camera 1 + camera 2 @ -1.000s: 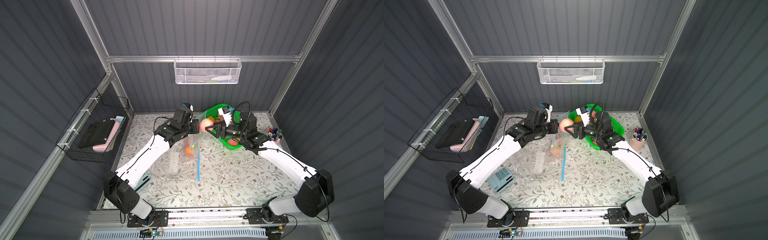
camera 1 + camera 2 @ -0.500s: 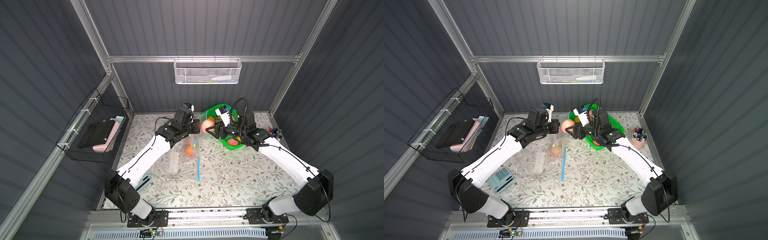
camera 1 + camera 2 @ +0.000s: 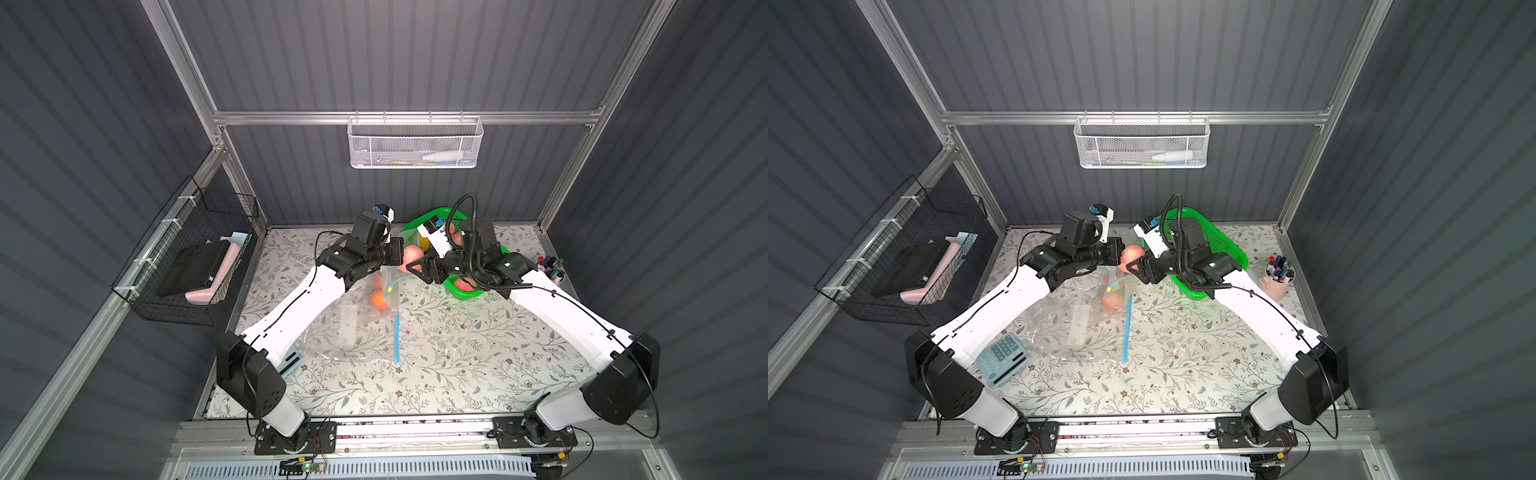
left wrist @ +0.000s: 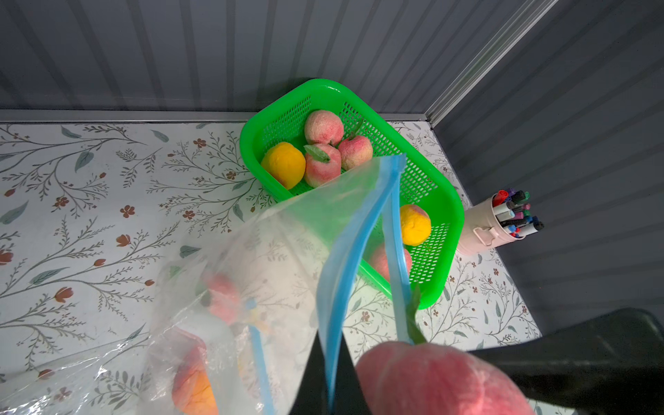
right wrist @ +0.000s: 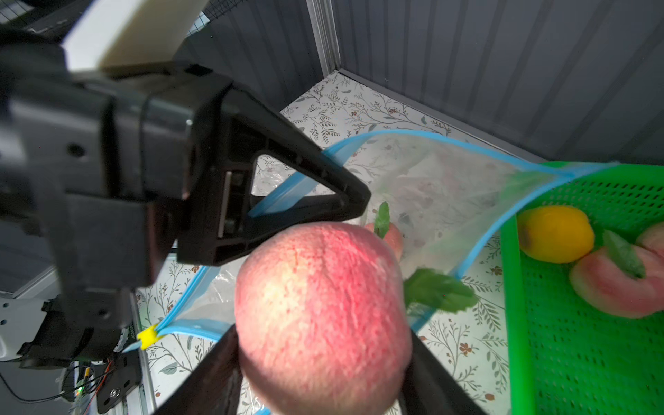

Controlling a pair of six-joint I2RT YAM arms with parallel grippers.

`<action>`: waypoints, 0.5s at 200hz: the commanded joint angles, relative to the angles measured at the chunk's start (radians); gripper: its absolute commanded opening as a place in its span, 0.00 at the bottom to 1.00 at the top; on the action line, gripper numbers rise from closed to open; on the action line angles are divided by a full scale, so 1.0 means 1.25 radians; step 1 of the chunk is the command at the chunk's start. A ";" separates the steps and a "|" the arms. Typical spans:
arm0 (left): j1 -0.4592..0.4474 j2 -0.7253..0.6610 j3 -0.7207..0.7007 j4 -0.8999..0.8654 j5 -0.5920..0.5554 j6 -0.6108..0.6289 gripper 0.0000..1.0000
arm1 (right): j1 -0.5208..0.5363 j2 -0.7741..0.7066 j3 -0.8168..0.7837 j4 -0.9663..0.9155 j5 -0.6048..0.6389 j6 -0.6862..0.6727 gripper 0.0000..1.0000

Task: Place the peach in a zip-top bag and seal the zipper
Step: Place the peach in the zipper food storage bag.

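Holding one lip of the zip-top bag (image 5: 449, 179) pinched flat between its closed jaws, the left gripper (image 4: 328, 381) lifts the mouth off the table, so that it gapes toward the other arm. The right gripper (image 3: 412, 262) has the peach (image 5: 323, 312) clasped between its two fingers, just beside the tip of the left gripper and over the open mouth, not yet inside. From the right gripper the mouth lies beyond and below the peach. The blue zipper (image 5: 481, 251) runs from the pinched lip away toward the green basket (image 4: 442, 201). I judge that the peach must go forward and down between the two lips. The free lip hangs slack and could fold under it.
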 commanded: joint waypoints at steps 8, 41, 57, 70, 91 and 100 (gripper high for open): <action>-0.001 -0.036 -0.022 0.009 0.022 0.014 0.00 | 0.025 0.045 0.045 -0.036 0.089 -0.024 0.66; -0.001 -0.073 -0.043 0.007 -0.010 0.008 0.00 | 0.027 0.045 0.053 -0.017 0.105 0.000 0.82; -0.001 -0.084 -0.043 0.000 -0.030 0.008 0.00 | 0.026 0.019 0.044 0.010 0.075 0.017 0.91; -0.001 -0.096 -0.054 0.002 -0.040 0.001 0.00 | 0.024 -0.004 0.037 0.030 0.053 0.019 0.95; 0.000 -0.111 -0.069 0.004 -0.066 -0.001 0.00 | 0.022 -0.041 0.024 0.067 0.038 0.029 0.97; -0.001 -0.119 -0.070 -0.002 -0.079 0.000 0.00 | 0.022 -0.055 0.013 0.085 0.040 0.033 0.97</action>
